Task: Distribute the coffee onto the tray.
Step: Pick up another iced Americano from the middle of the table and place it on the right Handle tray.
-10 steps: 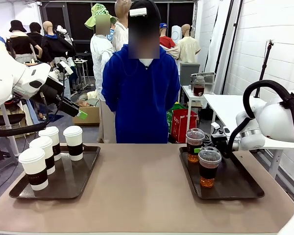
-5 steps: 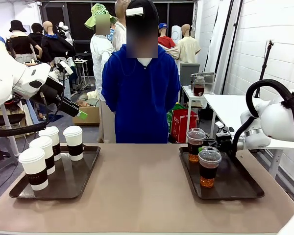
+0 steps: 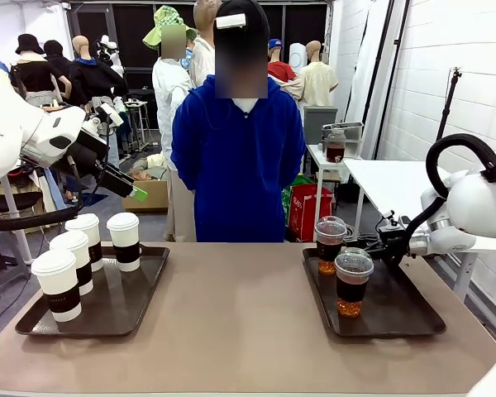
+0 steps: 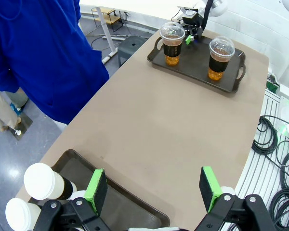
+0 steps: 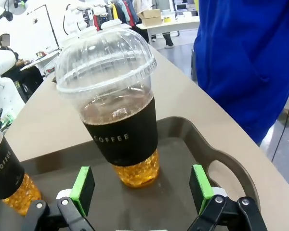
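Note:
Four white lidded cups with dark sleeves [image 3: 71, 260] stand on the left brown tray [image 3: 107, 329]. Two clear dome-lidded cups of brown drink sit on the right tray [image 3: 401, 318]: the far one [image 3: 329, 244] and the near one [image 3: 352, 283]. My right gripper [image 3: 368, 246] is open, low over that tray, just right of the far cup. In the right wrist view that cup [image 5: 118, 110] stands upright a little ahead of the open gripper [image 5: 141, 186], apart from the green pads [image 5: 82, 185]. My left gripper [image 3: 134, 190] hangs open above the left tray; its wrist view shows nothing between its fingers [image 4: 95, 185].
A person in a blue top [image 3: 236, 157] stands at the table's far edge, between the trays. The table's bare middle [image 3: 240, 314] separates the trays. The right tray's handle [image 5: 231, 168] curves just beside my right gripper.
My right gripper has drawn back to the right, away from the far clear cup, which stays standing on the tray. The left arm has not moved.

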Tool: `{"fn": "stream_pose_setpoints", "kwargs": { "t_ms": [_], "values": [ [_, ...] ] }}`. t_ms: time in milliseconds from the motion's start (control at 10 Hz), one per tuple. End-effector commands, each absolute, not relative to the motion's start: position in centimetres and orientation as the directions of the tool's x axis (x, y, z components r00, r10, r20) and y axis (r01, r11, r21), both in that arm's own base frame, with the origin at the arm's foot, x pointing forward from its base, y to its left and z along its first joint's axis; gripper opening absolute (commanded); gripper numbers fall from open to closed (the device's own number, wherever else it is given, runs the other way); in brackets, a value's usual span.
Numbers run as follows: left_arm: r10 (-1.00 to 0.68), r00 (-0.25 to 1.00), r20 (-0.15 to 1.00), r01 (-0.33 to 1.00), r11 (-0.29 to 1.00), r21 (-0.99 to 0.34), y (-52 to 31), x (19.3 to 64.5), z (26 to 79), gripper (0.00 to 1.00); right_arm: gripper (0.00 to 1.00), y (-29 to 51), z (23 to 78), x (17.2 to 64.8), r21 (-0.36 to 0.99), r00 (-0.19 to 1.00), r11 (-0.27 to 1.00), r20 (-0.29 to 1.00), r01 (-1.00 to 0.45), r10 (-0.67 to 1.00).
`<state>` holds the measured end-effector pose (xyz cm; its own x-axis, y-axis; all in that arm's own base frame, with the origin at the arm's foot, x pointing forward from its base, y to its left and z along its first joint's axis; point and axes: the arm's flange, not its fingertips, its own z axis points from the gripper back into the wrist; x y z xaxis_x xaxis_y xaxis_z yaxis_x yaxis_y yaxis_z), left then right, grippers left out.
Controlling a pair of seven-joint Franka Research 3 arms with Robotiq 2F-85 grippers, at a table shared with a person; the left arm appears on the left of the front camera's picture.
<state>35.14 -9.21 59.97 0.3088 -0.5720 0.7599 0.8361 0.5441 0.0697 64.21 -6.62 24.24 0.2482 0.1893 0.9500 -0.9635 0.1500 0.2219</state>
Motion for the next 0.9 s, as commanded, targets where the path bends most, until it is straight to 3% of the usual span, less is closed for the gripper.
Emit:
{"fn": "stream_pose_setpoints", "kwargs": {
  "t_ms": [0,800],
  "values": [
    [-0.569,0.309,0.762,0.84,0.539,0.062,-9.1,35.1,59.9,1.0,1.0,-6.7,24.7,62.8,0.241,0.276,0.175,0.938,-0.954,0.211],
    [-0.569,0.309,0.762,0.84,0.539,0.062,-9.1,35.1,59.9,1.0,1.0,-7.1,24.3,63.9,0.225,0.253,0.157,0.949,-0.962,0.19]
  ]
}}
